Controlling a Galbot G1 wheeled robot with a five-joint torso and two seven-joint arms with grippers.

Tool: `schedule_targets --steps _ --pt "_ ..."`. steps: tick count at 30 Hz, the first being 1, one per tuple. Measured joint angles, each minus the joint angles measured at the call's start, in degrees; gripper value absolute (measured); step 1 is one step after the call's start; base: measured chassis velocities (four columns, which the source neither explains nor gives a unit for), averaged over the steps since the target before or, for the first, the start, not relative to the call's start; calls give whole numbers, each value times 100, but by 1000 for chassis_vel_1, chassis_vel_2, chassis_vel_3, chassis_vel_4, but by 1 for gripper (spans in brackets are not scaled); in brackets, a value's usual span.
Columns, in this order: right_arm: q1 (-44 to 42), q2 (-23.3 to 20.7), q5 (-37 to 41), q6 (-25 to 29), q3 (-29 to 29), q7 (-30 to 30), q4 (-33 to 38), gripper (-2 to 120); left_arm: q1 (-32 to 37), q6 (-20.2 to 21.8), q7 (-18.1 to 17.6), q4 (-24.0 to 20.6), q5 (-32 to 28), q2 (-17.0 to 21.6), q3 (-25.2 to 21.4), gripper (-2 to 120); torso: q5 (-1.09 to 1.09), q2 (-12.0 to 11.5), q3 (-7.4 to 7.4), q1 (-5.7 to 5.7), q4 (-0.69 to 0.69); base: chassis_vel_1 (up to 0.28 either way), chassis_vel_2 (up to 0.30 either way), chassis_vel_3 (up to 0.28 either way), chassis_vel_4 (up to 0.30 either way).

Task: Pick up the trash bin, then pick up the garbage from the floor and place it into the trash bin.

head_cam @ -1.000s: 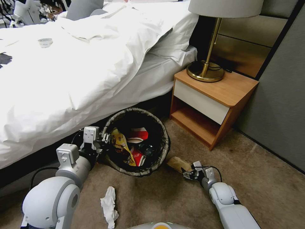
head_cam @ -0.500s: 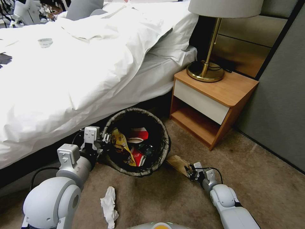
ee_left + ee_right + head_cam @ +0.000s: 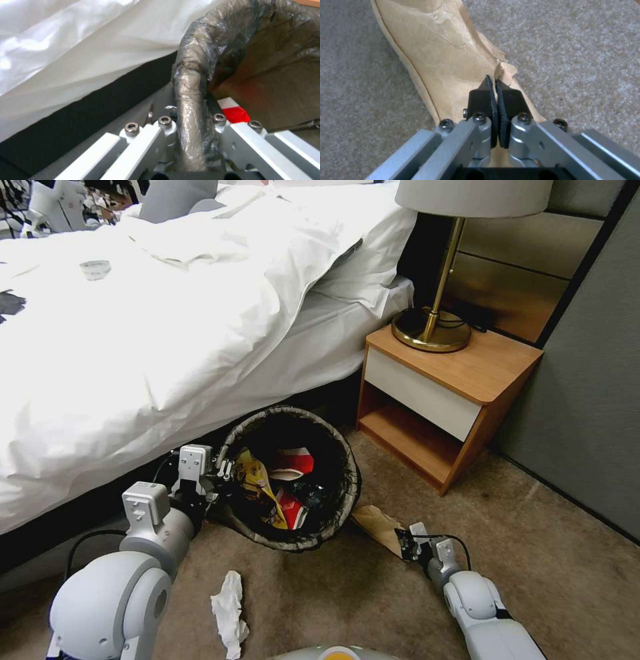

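While its jaws are pressed together on the torn edge of the brown paper [image 3: 446, 57], the right gripper [image 3: 494, 86] sits low over the carpet [image 3: 586, 50], its arm stretched forward and down from the robot's right side. The dark pads meet with hardly a gap, and the paper's ragged edge sits at their tips. The paper is a creased tan piece lying flat on the floor, just beside the trash bin [image 3: 343, 500] on its right.

The left gripper [image 3: 195, 125] reaches forward well above the floor from the robot's left, its jaws clamped on the bin's rim, one finger outside and one inside, with the shiny dark liner [image 3: 193, 75] bunched between them. The bin stands on the carpet against the side of the bed [image 3: 167, 333], left of the wooden nightstand [image 3: 467, 373] that carries a brass lamp [image 3: 433, 327]. Inside it lie a yellow snack bag [image 3: 257, 480] and red-and-white wrappers [image 3: 293, 463]. A white crumpled tissue [image 3: 229, 603] lies on the floor nearer the robot, well apart from both grippers.
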Motion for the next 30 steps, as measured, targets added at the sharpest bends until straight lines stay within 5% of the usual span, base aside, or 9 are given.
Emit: schedule_targets --steps 10,11,14,30 --pt "-271 -84 293 10 208 205 762 0 -14 4 0 0 -3 12 13 3 0 0 0 0 0 0 0 0 0" --pt "-609 -227 607 -90 380 283 1646 0 -24 6 0 20 -16 21 -6 3 0 0 0 0 -2 0 0 0 0" --pt "-861 -294 887 -139 551 460 2412 0 -36 6 0 38 -38 25 -9 3 -1 0 0 0 0 0 0 0 0" --pt "-1342 -480 1623 -562 1029 1028 5335 0 -57 7 -2 113 -53 37 11 3 -1 0 0 0 0 0 0 0 0"
